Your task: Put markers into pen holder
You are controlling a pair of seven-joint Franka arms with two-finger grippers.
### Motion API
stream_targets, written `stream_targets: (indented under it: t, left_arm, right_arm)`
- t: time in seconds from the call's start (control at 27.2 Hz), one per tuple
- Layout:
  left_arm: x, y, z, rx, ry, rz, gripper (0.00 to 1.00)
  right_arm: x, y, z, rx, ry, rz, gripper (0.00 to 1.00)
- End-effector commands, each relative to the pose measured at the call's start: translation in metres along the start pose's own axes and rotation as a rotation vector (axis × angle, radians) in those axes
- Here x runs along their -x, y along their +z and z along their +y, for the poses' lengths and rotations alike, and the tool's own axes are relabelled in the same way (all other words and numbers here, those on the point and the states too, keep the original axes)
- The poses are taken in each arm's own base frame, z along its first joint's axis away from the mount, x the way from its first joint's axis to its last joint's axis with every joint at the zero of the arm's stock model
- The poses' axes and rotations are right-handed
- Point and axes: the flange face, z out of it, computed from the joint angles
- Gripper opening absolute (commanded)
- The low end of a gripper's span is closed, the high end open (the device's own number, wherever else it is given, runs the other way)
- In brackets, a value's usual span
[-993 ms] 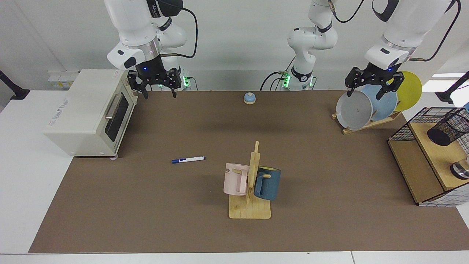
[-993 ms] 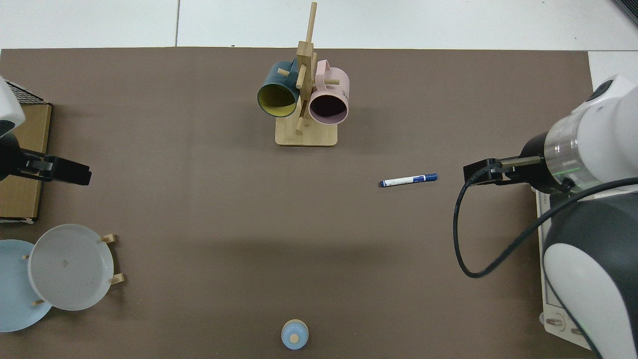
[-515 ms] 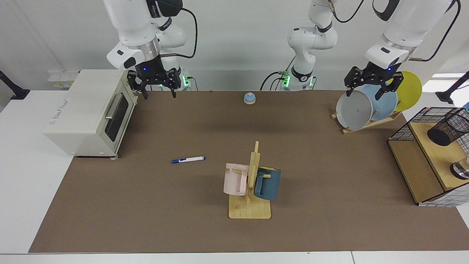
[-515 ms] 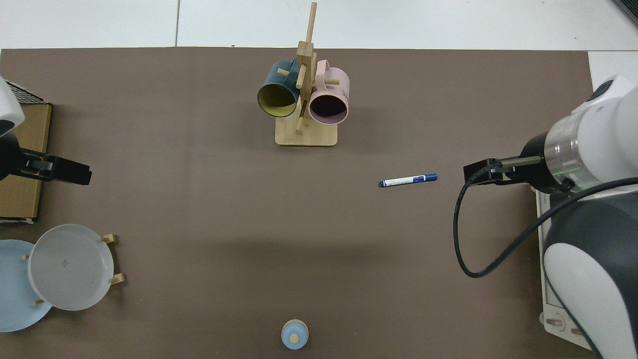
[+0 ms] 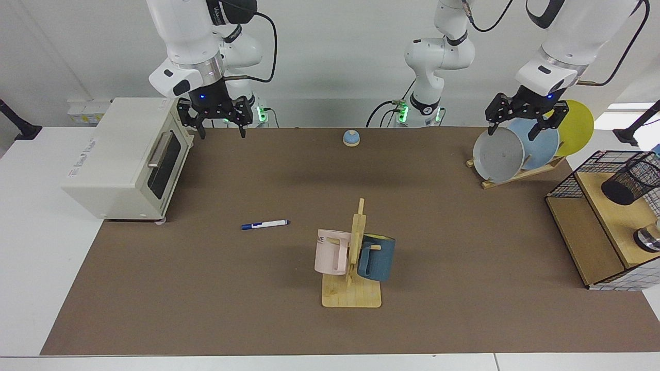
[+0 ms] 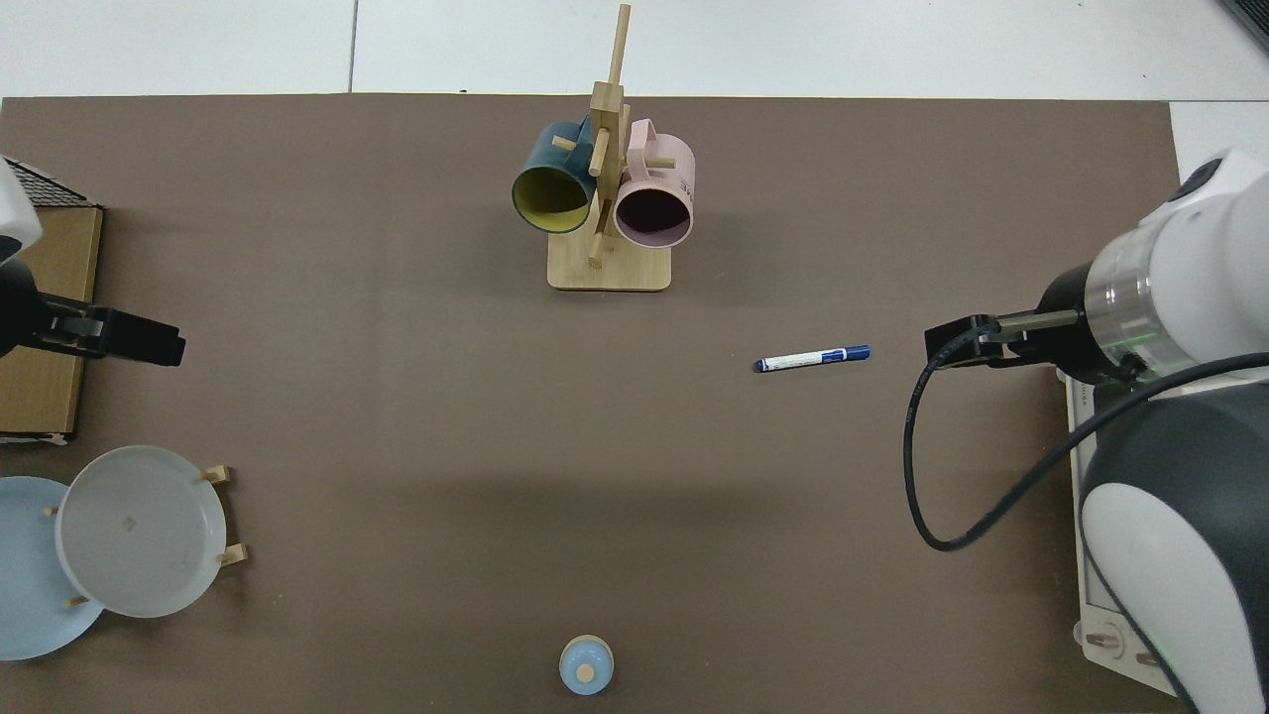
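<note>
Two arms hang over my table, which wears a brown mat (image 5: 464, 247) with white tabletop showing at its edges, against a plain white wall. I see a white toaster oven (image 5: 124, 157) at the mat's edge on the facing view's left, a small blue bell (image 5: 351, 137) at the far side, a rack of plates (image 5: 521, 147) toward the right, and a wire-grid wooden shelf (image 5: 582, 232) at the right edge. A wooden mug tree (image 5: 352, 268) stands near the middle with a pink mug (image 5: 331, 251) and a blue mug (image 5: 376, 256) hung on it.

My marker (image 5: 265, 224) lies flat on the mat between the oven and the mug tree, touching neither and well apart from both grippers. My pen holder (image 5: 630, 181) sits tilted on the shelf's wooden top.

My right gripper (image 5: 214, 121) hovers high beside the oven's top corner, fingers spread and empty. My left gripper (image 5: 518, 119) hovers in front of the plates, fingers also spread and empty.

Against a second ago, the right gripper has crept slightly toward the oven, the left gripper has stayed still, and the marker and everything else on the mat lie where they were.
</note>
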Motion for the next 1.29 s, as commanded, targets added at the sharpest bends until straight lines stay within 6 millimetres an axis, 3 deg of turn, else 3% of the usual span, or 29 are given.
stream_targets:
  t: [0.0, 0.07, 0.22, 0.59, 0.85, 1.1, 1.25]
  left_arm:
    - [0.003, -0.004, -0.003, 0.018, -0.006, 0.004, 1.0]
    - [0.004, -0.004, -0.003, 0.018, -0.006, 0.003, 1.0]
    - [0.004, -0.003, -0.003, 0.019, -0.006, -0.002, 1.0]
    - [0.006, -0.004, -0.002, 0.019, -0.003, -0.003, 1.0]
    - [0.007, -0.005, -0.002, 0.019, -0.003, -0.003, 1.0]
    - [0.008, -0.004, 0.0, 0.021, -0.001, -0.011, 1.0]
    - [0.011, -0.004, -0.002, 0.021, -0.004, -0.012, 1.0]
  right_arm:
    - [0.014, 0.002, 0.014, 0.023, -0.001, -0.036, 1.0]
    - [0.015, 0.006, 0.02, 0.019, 0.016, -0.04, 1.0]
    - [0.004, 0.018, 0.014, 0.011, 0.062, -0.002, 1.0]
    - [-0.02, 0.09, 0.009, -0.011, 0.559, 0.013, 1.0]
    - [-0.052, 0.153, 0.005, -0.028, 1.0, 0.009, 1.0]
    - [-0.052, 0.192, -0.002, -0.092, 1.154, -0.033, 1.0]
    - [-0.061, 0.224, -0.004, -0.099, 1.247, -0.033, 1.0]
